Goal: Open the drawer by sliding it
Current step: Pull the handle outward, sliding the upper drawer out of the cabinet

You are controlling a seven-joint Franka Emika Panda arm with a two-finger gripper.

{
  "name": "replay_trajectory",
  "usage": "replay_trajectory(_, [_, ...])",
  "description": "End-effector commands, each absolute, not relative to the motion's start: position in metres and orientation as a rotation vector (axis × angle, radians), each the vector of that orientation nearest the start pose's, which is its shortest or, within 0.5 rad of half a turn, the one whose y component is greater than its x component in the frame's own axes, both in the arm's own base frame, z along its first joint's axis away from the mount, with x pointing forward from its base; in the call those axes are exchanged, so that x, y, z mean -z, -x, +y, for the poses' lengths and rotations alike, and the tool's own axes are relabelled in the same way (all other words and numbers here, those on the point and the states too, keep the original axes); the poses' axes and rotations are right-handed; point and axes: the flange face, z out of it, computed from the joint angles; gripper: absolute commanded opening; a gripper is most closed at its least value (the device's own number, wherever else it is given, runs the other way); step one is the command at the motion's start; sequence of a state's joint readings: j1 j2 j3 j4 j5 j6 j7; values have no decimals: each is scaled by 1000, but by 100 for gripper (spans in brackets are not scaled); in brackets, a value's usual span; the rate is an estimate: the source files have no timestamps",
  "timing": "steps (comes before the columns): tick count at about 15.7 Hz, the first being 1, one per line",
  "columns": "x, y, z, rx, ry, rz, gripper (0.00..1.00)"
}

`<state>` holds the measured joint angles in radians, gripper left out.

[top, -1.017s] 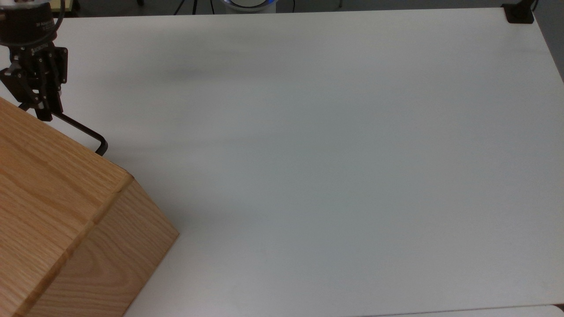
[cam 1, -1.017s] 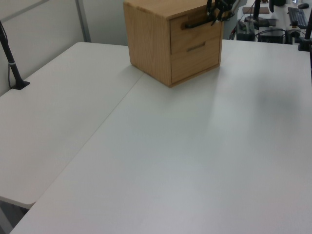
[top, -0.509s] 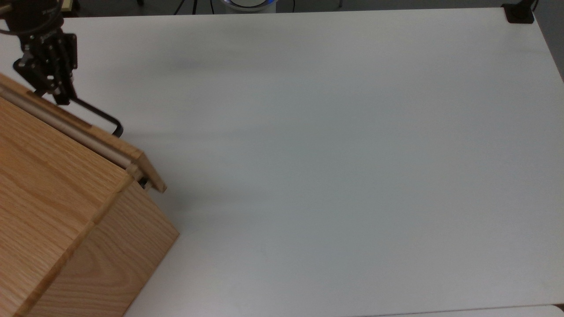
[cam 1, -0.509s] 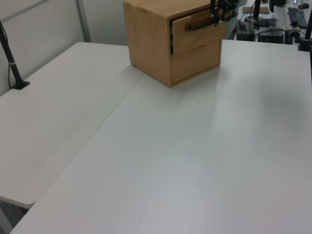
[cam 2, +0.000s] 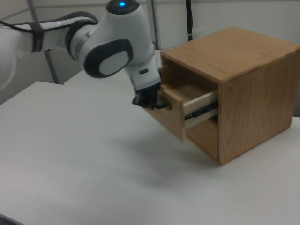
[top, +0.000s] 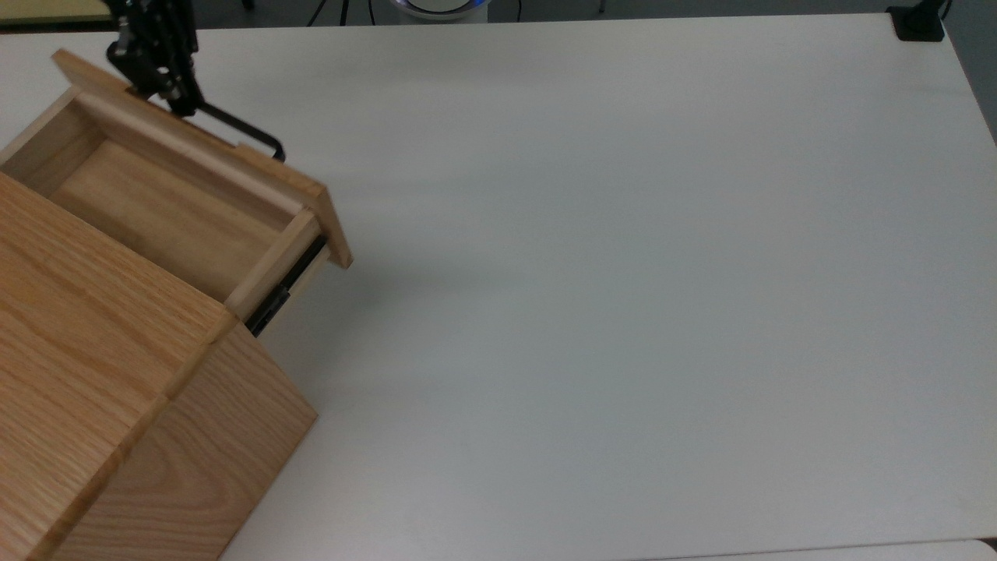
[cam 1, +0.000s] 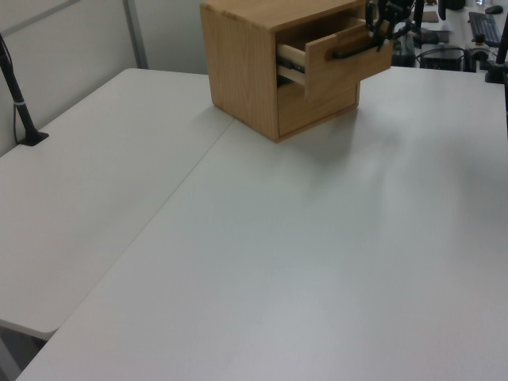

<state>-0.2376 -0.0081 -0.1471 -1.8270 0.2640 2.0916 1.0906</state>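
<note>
Gripper clamped on the black handle. Drawer pulled partway out of the cabinet, side rail exposed.

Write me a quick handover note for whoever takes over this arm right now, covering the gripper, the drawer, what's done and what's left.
Gripper: shut on the drawer's black handle.
Drawer: top one of the wooden cabinet, pulled well out; its inside looks empty and a black side rail is exposed.
Done: handle grasped, drawer slid out partway.
Left: pull further if full travel is wanted, then let go and back the arm away over the table.
</note>
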Motion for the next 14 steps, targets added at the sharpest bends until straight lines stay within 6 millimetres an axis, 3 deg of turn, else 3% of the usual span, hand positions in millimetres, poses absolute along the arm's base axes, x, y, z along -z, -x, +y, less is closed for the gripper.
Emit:
replay_trajectory(1, [-583,-509,-147,210,2120,1829,14])
replay_trajectory(6, [-585,-482,-123,136,2177,1796,16])
replay_trajectory(9, [-581,-476,-120,63,2217,1796,25])
replay_trajectory(11, [-581,-474,-117,26,2234,1794,41])
replay_trajectory(12, [-581,-473,-117,23,2237,1794,72])
replay_trajectory(13, [-582,-474,-117,25,2237,1793,93])
replay_trajectory(14, [-586,-474,-118,35,2233,1792,98])
